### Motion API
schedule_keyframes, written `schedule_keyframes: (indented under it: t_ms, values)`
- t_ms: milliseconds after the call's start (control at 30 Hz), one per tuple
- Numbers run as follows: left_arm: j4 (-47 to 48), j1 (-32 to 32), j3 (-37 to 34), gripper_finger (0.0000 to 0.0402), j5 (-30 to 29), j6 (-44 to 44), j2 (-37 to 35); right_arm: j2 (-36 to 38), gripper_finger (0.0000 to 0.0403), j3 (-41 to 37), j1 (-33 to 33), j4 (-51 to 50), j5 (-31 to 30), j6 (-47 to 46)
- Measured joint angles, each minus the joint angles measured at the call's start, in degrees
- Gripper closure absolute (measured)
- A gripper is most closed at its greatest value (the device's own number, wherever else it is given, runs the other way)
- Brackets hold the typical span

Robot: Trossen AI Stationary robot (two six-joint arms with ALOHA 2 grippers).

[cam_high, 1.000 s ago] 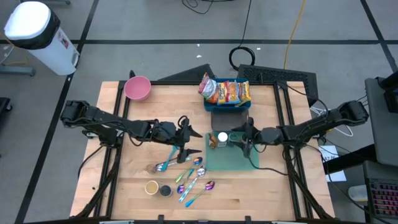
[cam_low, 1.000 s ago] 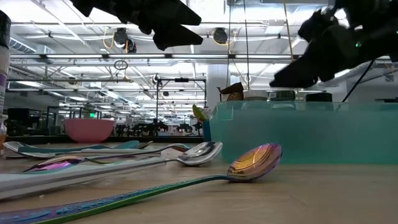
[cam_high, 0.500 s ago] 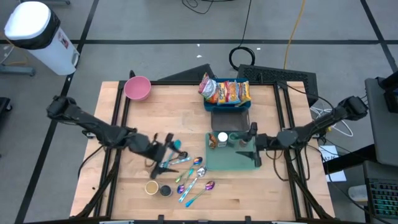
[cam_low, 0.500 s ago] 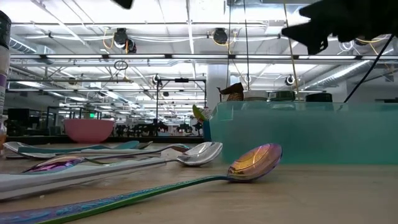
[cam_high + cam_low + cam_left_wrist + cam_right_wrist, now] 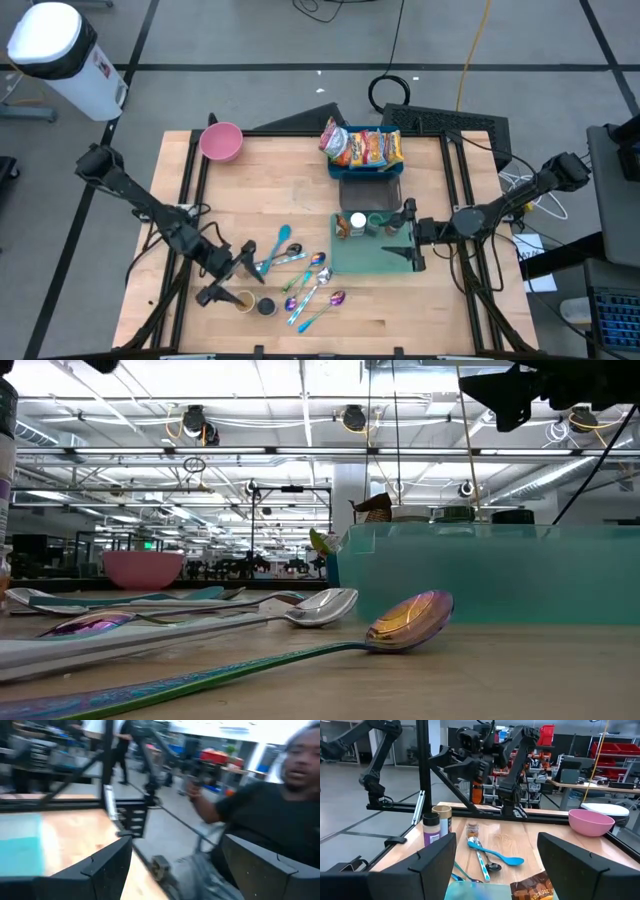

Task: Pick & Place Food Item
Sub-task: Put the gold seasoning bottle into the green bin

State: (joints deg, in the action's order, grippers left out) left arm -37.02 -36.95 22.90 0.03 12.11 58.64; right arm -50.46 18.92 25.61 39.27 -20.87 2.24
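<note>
Several snack packets lie in a blue bin at the table's far edge. A teal tray right of the table's middle holds a white-lidded jar and a brown packet, which also shows in the right wrist view. My left gripper is open and empty above the near left part of the table, beside the spoons. My right gripper is open and empty above the tray's right edge, with nothing between its fingers in its wrist view.
A pink bowl stands at the far left. Several spoons lie left of the tray, among them a blue one. Two small jars stand near the front edge. A person is beyond the table in the left wrist view.
My left gripper has drawn back from the table's middle toward the near left corner and has turned about. My right gripper has moved a little toward the table's right edge and risen, off the tray's middle. Nothing on the table has moved.
</note>
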Motion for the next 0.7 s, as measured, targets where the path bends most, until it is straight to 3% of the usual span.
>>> schedule_keyframes:
  t_ms: [133,300,467,700]
  values:
    - [-0.3,0.0,0.0,0.0091,-5.8,0.0,1.6,0.0,0.0133,0.0,0.0,0.0,0.0,0.0]
    - [4.3,-0.1,4.2,0.0095,-6.5,0.5,5.1,0.0,0.0133,0.0,0.0,0.0,0.0,0.0]
    - [43.4,-2.4,23.3,0.0093,-13.9,5.8,11.2,0.0,0.0133,0.1,0.0,-0.2,0.0,0.0]
    - [85.0,-3.1,49.4,0.0081,-12.7,8.2,27.4,0.0,0.0133,0.1,0.0,0.4,0.0,-1.3]
